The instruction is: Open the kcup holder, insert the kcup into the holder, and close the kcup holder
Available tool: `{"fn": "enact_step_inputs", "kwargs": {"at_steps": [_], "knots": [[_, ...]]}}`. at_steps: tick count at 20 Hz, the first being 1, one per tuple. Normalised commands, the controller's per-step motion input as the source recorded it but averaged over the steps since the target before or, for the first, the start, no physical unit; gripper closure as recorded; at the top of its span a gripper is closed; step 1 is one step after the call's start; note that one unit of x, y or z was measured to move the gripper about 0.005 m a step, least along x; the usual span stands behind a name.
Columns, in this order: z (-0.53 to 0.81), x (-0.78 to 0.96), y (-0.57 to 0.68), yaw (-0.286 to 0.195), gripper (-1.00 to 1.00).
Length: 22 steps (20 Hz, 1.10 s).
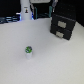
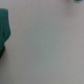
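Note:
The kcup (image 1: 29, 50), a small white pod with a green top, stands upright on the white table in the exterior view, towards the front. The kcup holder (image 1: 62, 24), a black box with two grey front plates, stands at the back on the exterior view's right, and its drawers look shut. My gripper shows at the top edge of the exterior view. The wrist view shows blurred pale table surface (image 2: 47, 45) and no holder.
A tall white bottle-shaped post (image 1: 25, 11) stands at the back on the exterior view's left, with dark clutter (image 1: 42, 7) behind it. A blurred teal shape (image 2: 4, 27) lies at the edge of the wrist view, above a dark patch (image 2: 1, 51).

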Motion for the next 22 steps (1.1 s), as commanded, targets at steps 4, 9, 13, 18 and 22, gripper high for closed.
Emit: {"fn": "enact_step_inputs", "kwargs": {"at_steps": [4,9,13,18,22], "knots": [[0.08,-0.14,0.42,-0.058,-1.00],[0.06,-0.21,0.70,-0.173,-1.00],[0.00,-0.21,0.66,-0.198,-1.00],[-0.09,-0.21,0.63,-0.190,-1.00],[-0.16,-0.24,0.62,-0.180,-1.00]]}}
